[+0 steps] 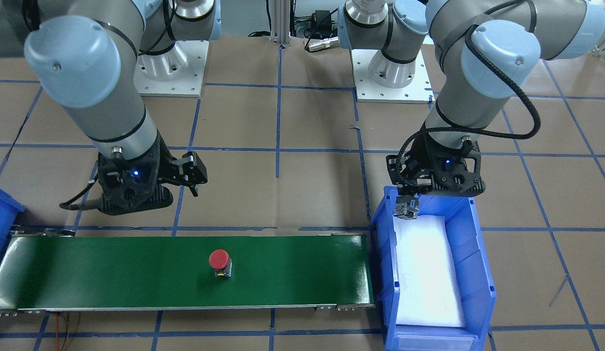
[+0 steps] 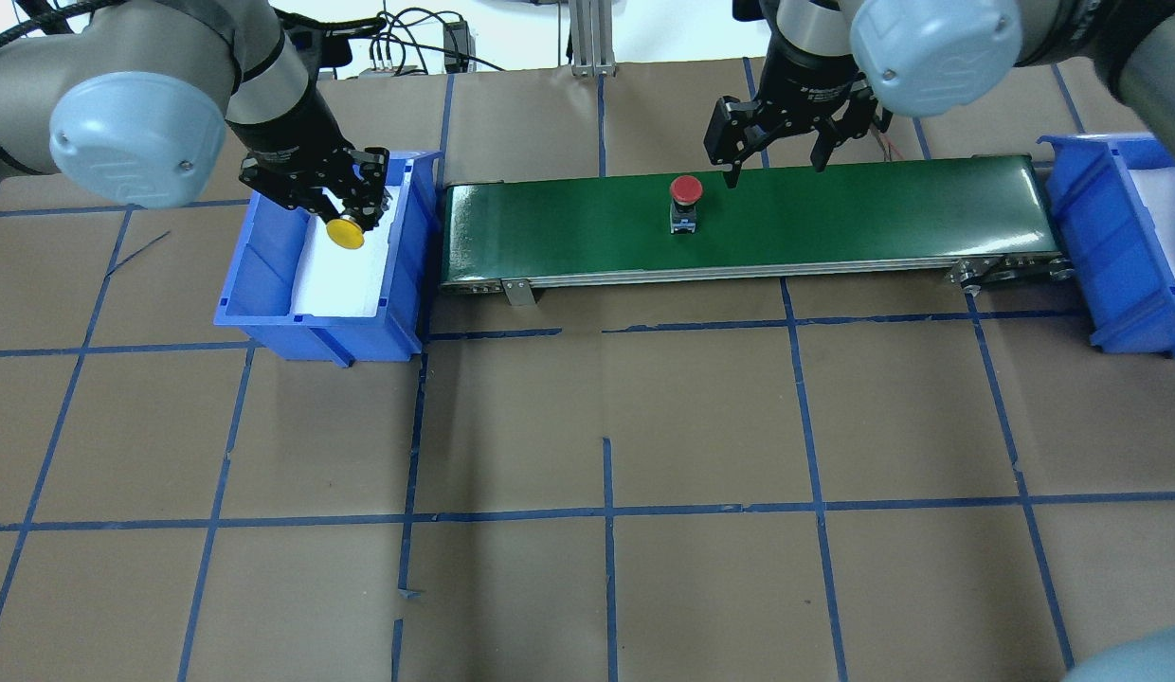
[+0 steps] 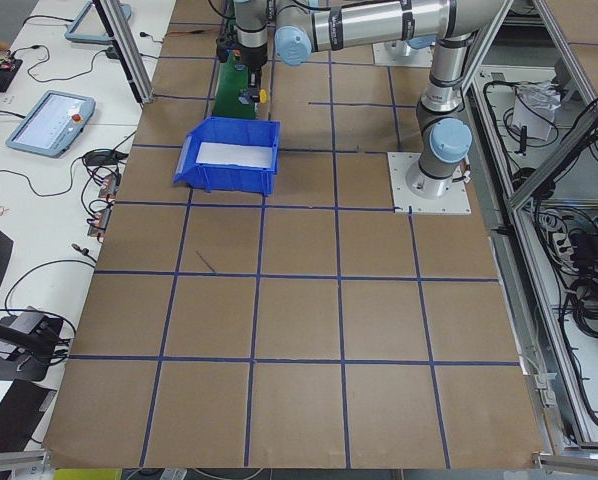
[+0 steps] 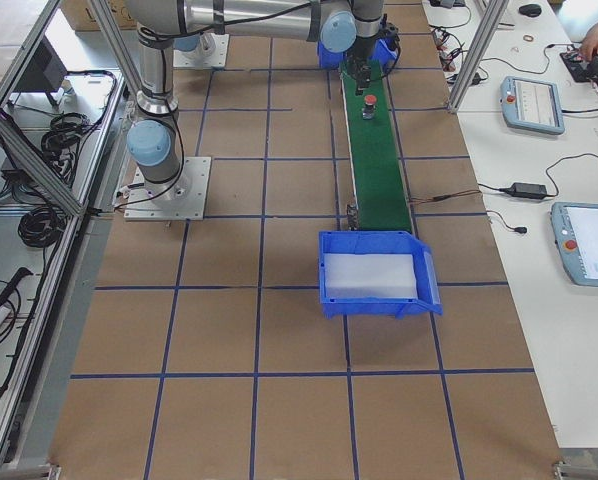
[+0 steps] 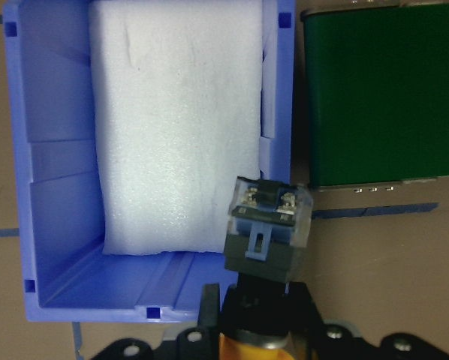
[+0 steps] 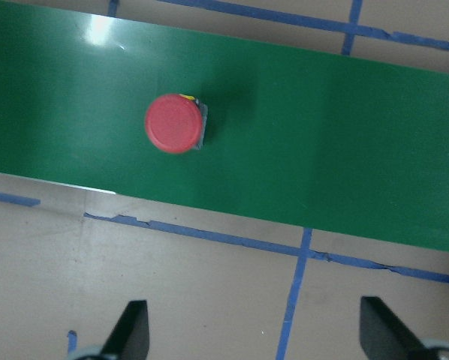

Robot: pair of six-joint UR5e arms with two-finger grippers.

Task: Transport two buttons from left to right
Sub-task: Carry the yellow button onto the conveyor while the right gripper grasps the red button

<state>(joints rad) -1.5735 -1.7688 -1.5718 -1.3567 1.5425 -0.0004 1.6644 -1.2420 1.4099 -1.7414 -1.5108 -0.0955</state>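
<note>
Two buttons on my list, neither yet at the right-hand end of the green conveyor belt (image 2: 881, 204).

Yellow button (image 2: 345, 233): clamped at its cap end in the left gripper (image 2: 353, 210). It is raised over the blue bin (image 2: 412, 275) just off the belt's left end, close to the wall facing the belt. Risk, as I judge it: the overhanging black-grey body clips that wall on a low crossing. It could also twist in the fingers and drop onto the white foam (image 5: 172, 127).

Red button (image 2: 684, 192): upright at mid-belt, untouched.

Right gripper (image 2: 775, 159): jaws spread, empty, hovering near the red button, offset toward the belt's robot-side edge. Risk: an off-centre close tips the top-heavy mushroom cap.

Second blue bin (image 2: 1085, 227): off the belt's right end.

In the way: only the first bin's wall, between the yellow button and the belt.
</note>
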